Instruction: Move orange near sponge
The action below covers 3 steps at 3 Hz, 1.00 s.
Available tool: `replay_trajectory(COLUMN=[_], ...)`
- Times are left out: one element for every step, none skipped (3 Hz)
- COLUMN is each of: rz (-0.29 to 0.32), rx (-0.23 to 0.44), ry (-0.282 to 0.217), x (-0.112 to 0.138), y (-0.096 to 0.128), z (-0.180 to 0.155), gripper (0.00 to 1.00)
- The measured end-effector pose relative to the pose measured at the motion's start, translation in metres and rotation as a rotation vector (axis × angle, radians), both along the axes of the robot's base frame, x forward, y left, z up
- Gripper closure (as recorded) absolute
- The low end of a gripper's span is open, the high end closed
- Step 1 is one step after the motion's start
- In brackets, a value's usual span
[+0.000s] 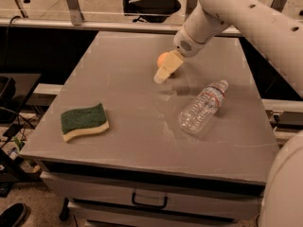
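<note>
**Q:** Camera view, what does it give for the orange (162,57)?

**A:** It sits on the grey surface (142,145), toward the far side. My end effector (162,75) is right at the orange, angled down over its near side and partly covering it. I cannot tell whether it is clenched or released.

**Q:** And the rest?

**A:** The sponge (84,122) lies well apart from the orange, toward the near left, green side up. A clear plastic bottle (203,108) lies on its side near the orange, toward the near right.

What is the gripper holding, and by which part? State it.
Nothing. The gripper sits against the right side of the small round orange fruit, without any hold.
</note>
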<state>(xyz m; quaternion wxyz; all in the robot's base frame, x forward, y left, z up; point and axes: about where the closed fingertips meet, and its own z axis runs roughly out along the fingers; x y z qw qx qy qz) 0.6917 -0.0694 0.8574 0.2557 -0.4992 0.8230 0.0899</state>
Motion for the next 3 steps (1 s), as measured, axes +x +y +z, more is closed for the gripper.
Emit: replay_trajectory(rz=[0.006, 0.008, 0.024], rx=[0.009, 0.014, 0.014], ry=[0.005, 0.007, 0.003], x=[0.0035, 0.0054, -0.0004], y=[0.0032, 0.0061, 0.0089], z=[-0.0040, -0.0036, 0.0014], gripper=[0.16, 0.54, 0.85])
